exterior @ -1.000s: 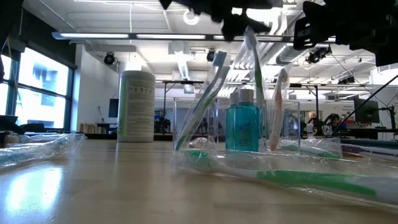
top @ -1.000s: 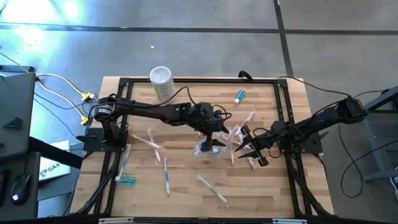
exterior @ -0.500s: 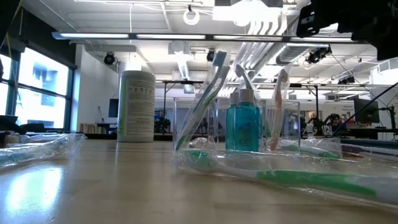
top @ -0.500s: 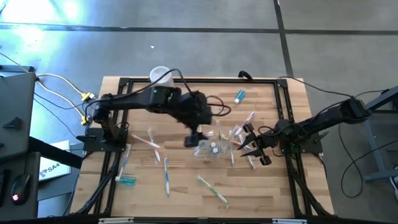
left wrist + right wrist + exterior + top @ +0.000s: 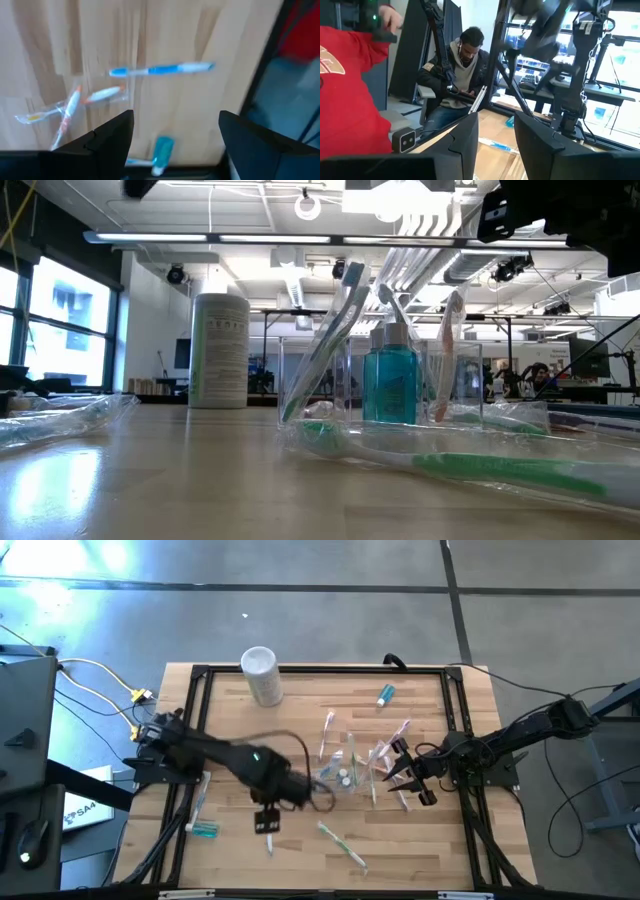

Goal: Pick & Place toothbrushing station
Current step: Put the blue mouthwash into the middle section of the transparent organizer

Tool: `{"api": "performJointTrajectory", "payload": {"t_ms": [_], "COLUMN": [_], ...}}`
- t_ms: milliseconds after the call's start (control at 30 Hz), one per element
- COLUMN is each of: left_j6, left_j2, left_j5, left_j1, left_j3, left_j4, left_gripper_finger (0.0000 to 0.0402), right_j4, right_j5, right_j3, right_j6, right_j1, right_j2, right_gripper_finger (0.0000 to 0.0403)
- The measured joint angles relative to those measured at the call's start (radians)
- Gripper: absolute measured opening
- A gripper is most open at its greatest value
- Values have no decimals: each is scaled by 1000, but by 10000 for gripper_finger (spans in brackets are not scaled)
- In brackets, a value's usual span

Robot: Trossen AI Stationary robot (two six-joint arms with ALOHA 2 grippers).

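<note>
Status: task partly done. The clear cup (image 5: 340, 772) stood mid-table and already held, in the low view, three toothbrushes that I could tell apart (one blue-green, one clear, one pink) plus two teal tubes (image 5: 390, 385) standing upright.

Left to collect, counted from the high view:
- Tubes: two, one near the table's back edge (image 5: 385, 694) and one front-left (image 5: 205, 830).
- Loose brushes left and front of the cup: at least five, including a pink wrapped pair (image 5: 240, 765), a blue one (image 5: 160, 69) and a green one (image 5: 342, 843).
- More brushes lay clustered right of the cup; too tangled to count.

One white cylinder (image 5: 260, 672) stood at the back-left, apart from the station.

Left gripper (image 5: 265, 823) hovered over the front-left brushes, fingers wide apart and empty. Right gripper (image 5: 405, 778) sat just right of the cup, fingers partly apart, nothing seen between them.

Judged roughly a third complete.
</note>
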Motion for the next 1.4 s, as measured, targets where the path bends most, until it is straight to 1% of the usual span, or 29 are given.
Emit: {"api": "performJointTrajectory", "payload": {"t_ms": [167,200,333,367,467,567,733,833,967,1067,1233,1400], "left_j6": [90,101,118,114,85,46,-26,-107,-218,-281,-284,-265], "left_j2": [0,0,0,0,0,-2,-51,-84,-124,-153,-166,-166], "left_j5": [1,17,156,163,173,228,227,225,242,305,412,413], "left_j1": [-49,-56,-82,-90,-119,-151,-210,-230,-240,-244,-244,-244], "left_j3": [-151,-183,-304,-333,-412,-470,-564,-621,-688,-745,-835,-921], "left_j4": [7,6,-2,4,32,88,230,300,304,326,438,552], "left_gripper_finger": [287,287,287,287,287,287,287,287,287,287,287,287], "right_j4": [-8,-10,-15,-20,-23,-29,-29,-29,-29,-29,-34,-43], "right_j5": [0,0,4,4,4,4,4,4,4,4,4,4], "right_j3": [0,0,0,0,0,0,-1,-1,-1,-1,-1,-2], "right_j6": [-31,-39,-68,-75,-78,-78,-73,-72,-70,-70,-70,-70], "right_j1": [0,0,0,0,0,0,0,0,0,0,0,0], "right_j2": [0,0,0,0,0,0,0,0,0,0,0,0], "right_gripper_finger": [119,119,119,119,119,119,119,119,119,119,119,119]}}
